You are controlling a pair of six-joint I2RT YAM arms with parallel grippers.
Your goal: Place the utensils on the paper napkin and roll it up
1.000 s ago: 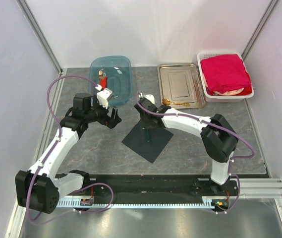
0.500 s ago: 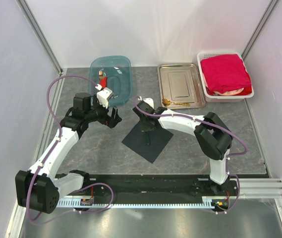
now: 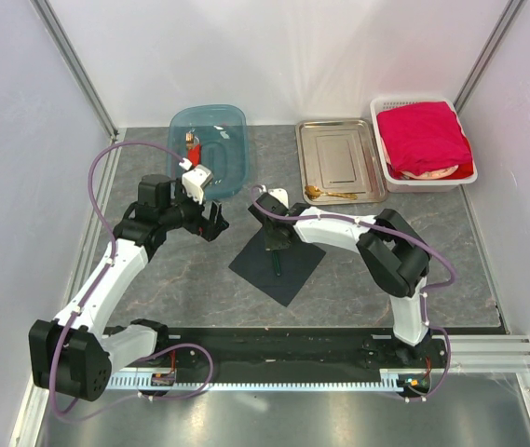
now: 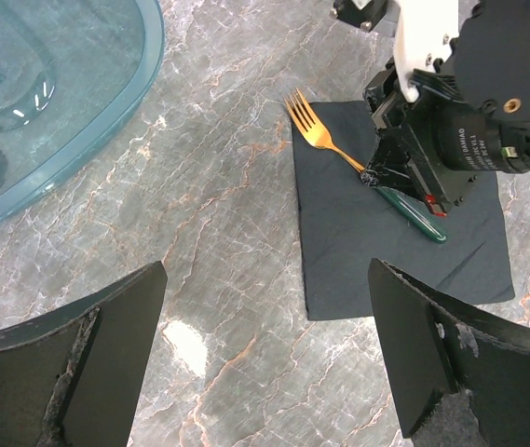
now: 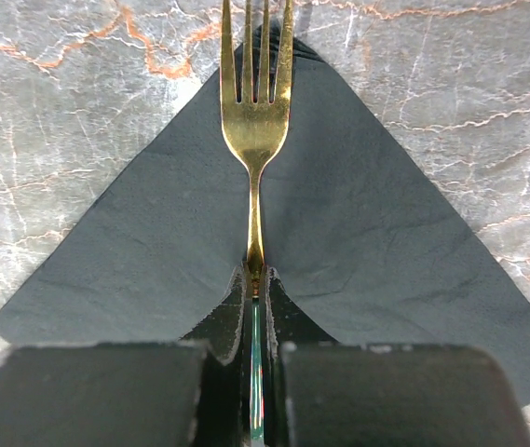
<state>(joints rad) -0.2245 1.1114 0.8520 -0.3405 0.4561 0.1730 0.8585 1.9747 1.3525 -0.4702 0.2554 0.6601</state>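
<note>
Since the earlier frame, I note the right arm's elbow has folded inward. The right pincer [image 3: 277, 238] has shifted slightly over the paper napkin [image 3: 279, 264], and the left arm has not moved.

Right pincer: clamped on the stem of the fork [image 5: 255, 121], where the gold meets the green handle. The fork lies low along the napkin's diagonal, tines reaching just past the far corner. I judge this alignment suits rolling from a corner.

Left pincer [image 4: 266, 279]: fingers wide apart, holding nothing. It hovers over bare worktop [image 4: 218, 214] beside the napkin, apparently on standby.

Surroundings:
- A second gold utensil [image 3: 330, 194] rests at the near edge of the steel tray [image 3: 339, 154], not yet on the napkin. It looks like a spoon.
- A blue tub [image 3: 210, 140] holds gold cutlery wrapped in a red napkin [image 3: 191, 147].
- A white basket [image 3: 386, 140] holds a red cloth [image 3: 425, 135].

Obstruction: the right pincer itself covers the napkin's far corner.
</note>
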